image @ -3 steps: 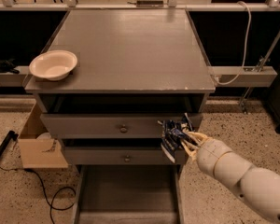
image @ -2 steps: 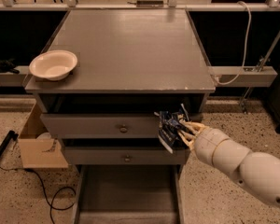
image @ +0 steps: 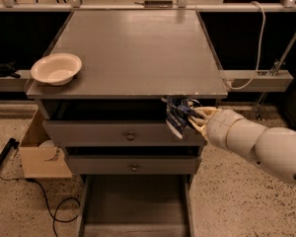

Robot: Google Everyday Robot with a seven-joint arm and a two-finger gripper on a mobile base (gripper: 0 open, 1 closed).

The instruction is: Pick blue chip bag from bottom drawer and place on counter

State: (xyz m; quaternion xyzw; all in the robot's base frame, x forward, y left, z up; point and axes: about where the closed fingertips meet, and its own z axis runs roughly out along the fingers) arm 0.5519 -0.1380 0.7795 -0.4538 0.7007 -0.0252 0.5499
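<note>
My gripper (image: 193, 118) is shut on the blue chip bag (image: 177, 115), a crumpled navy foil bag with a white patch. It holds the bag in the air in front of the upper knobbed drawer, just below the counter's chipped front edge, toward the right side. The white arm reaches in from the lower right. The counter (image: 138, 48) is a flat grey top. The bottom drawer (image: 133, 206) is pulled out below and shows a bare grey floor.
A cream bowl (image: 56, 68) sits on the counter's front left corner. Two knobbed drawers (image: 130, 136) are closed below the counter. A cardboard box (image: 42, 149) and black cable lie on the floor at left. A white cable hangs at right.
My gripper has lifted the blue chip bag upward, from the level of the lower knobbed drawer to just under the counter's front edge.
</note>
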